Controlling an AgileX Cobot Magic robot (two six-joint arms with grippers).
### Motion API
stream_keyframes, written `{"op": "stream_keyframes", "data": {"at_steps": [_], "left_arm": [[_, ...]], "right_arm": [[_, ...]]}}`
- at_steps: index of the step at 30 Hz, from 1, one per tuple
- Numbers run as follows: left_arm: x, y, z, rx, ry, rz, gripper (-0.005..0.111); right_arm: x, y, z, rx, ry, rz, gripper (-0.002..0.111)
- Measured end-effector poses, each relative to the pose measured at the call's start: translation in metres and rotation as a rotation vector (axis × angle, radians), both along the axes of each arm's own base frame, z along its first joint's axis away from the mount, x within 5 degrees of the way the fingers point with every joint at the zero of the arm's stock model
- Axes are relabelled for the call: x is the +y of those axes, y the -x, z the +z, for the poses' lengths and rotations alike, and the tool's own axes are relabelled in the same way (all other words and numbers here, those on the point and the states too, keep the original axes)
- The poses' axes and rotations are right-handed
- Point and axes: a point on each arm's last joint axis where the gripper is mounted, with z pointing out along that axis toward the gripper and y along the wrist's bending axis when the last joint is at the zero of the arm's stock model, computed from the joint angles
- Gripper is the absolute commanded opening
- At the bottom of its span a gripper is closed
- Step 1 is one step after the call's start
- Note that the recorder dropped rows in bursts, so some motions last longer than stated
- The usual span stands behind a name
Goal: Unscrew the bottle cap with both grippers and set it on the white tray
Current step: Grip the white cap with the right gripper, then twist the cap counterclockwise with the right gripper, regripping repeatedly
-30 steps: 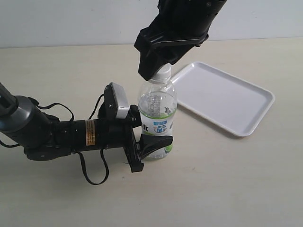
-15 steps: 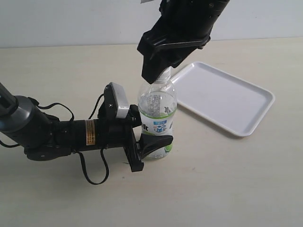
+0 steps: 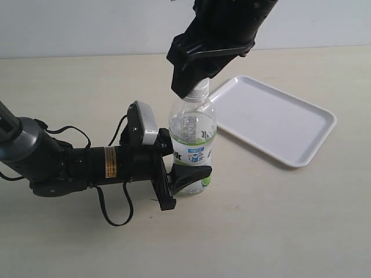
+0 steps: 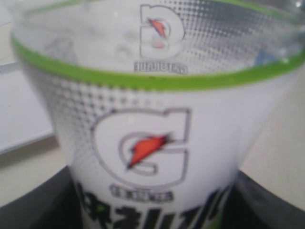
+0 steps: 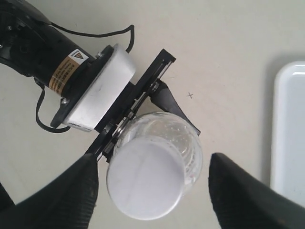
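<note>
The bottle (image 3: pixel 192 139) stands upright on the table with my left gripper (image 3: pixel 193 171) shut on its lower body; one black finger (image 3: pixel 191 173) shows in front. In the left wrist view the label of the bottle (image 4: pixel 152 119) fills the frame, with the left gripper (image 4: pixel 152 212) dark at both lower corners. The white bottle cap (image 3: pixel 200 88) sits on the neck. My right gripper (image 3: pixel 190 86) hangs over it, open. From above, the bottle cap (image 5: pixel 144 180) lies between the fingers of the right gripper (image 5: pixel 152 191), with gaps on both sides. The white tray (image 3: pixel 278 121) lies to the right.
The left arm and its loose black cable (image 3: pixel 113 211) lie low across the table on the left. The tray's edge (image 5: pixel 289 129) shows beside the bottle in the right wrist view. Bare beige table surrounds the bottle (image 3: pixel 195 142).
My right gripper dipped slightly lower over the cap and has come back up a little. The left gripper and the bottle have not moved.
</note>
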Motion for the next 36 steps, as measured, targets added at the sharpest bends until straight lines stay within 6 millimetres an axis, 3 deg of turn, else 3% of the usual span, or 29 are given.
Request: {"op": "stream_keyframes", "data": {"at_steps": [11,23,29,36], "left_arm": [[0.0,-0.0001,0.0,0.0,0.0,0.002,0.0],[0.0002,-0.0009,0.0002,0.003,0.003,0.011,0.0],[0.0002,-0.0009,0.0,0.003,0.001,0.012,0.0],[0.0002,-0.0009,0.0,0.0,0.0,0.011,0.0]], "right_arm": [[-0.0018,-0.001,-0.0005,-0.014,0.022,0.003,0.059],[-0.0015,-0.0007,-0.0005,-0.03,0.029,0.055,0.004],[-0.0012,-0.0005,-0.0004,-0.105,0.061,0.246,0.0],[-0.0006,0.0001,-0.0003,-0.248,0.123,0.615,0.0]]}}
